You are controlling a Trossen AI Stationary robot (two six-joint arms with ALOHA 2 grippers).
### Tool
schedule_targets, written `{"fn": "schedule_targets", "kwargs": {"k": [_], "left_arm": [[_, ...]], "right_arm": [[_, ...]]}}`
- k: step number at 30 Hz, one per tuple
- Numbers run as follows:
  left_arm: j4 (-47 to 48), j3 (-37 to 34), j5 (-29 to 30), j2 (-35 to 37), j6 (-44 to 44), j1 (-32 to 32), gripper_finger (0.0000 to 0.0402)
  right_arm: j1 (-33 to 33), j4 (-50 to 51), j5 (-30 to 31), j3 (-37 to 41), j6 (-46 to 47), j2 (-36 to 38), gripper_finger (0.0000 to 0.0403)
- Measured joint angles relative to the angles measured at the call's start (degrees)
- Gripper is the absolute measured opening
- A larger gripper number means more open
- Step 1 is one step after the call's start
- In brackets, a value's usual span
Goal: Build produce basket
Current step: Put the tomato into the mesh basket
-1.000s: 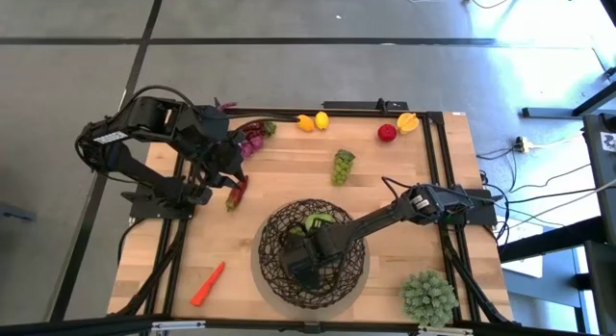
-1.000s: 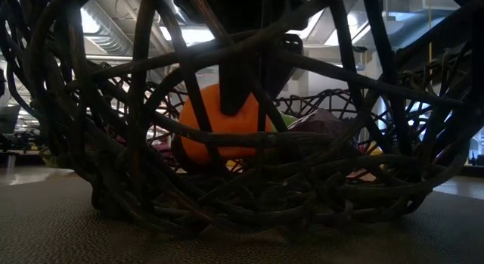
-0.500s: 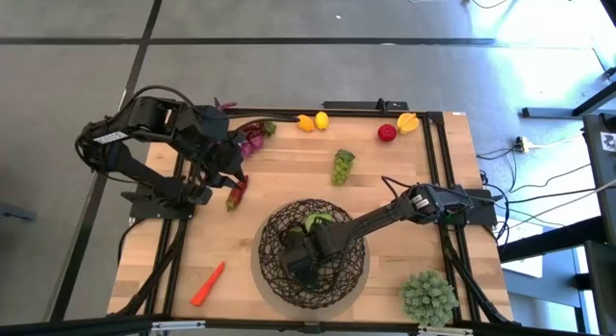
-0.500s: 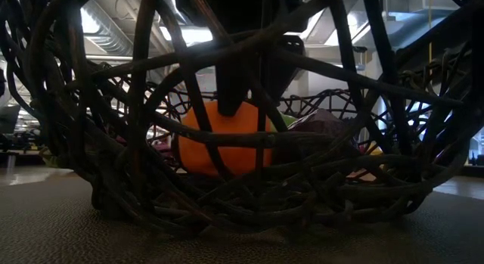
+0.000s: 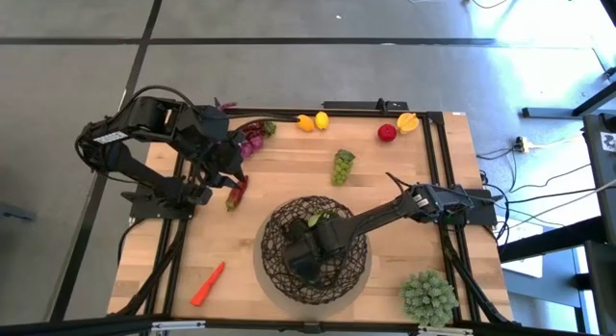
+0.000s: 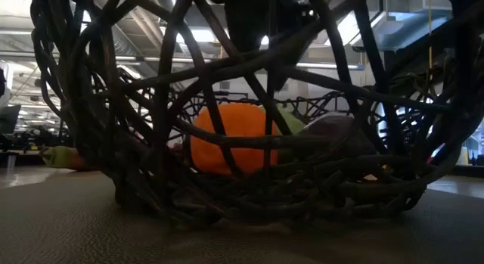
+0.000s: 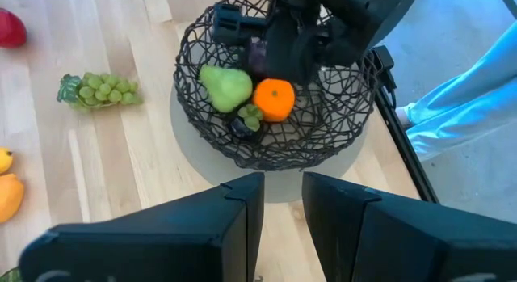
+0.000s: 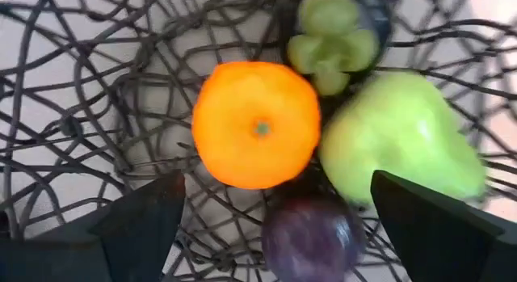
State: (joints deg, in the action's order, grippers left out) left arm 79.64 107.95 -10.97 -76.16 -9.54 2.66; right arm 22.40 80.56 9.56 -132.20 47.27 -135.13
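Right claw [image 8: 266, 209]: I see it spread wide over the orange [image 8: 257, 124], holding nothing.
Top camera: orange hidden in basket [image 5: 279, 269].
Left claw [image 7: 283, 209]: narrow, empty.

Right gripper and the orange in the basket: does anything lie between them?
No. In the right wrist view the right gripper is open above the orange in the basket, with only air between.
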Motion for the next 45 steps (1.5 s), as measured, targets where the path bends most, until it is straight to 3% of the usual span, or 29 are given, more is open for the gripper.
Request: {"fn": "schedule_targets", "kwargs": {"k": [15,30,36,45], "left_arm": [[-0.1,0.0,0.0,0.0,0.0,0.0,0.0076],[-0.8,0.0,0.0,0.0,0.0,0.0,0.0076],[-0.8,0.0,0.0,0.0,0.0,0.0,0.0076],[-0.8,0.0,0.0,0.0,0.0,0.0,0.0076]], "right_arm": [[0.5,1.3,1.7,-2.8,3.5,1.8,0.0374],[-0.6,9.7,15.3,-2.8,0.7,9.2,0.0348],[-5.1,9.5,13.1,-2.8,1.7,10.3,0.0348],[-17.4,9.5,6.4,-2.8,-6.5,10.3,0.0348]]}}
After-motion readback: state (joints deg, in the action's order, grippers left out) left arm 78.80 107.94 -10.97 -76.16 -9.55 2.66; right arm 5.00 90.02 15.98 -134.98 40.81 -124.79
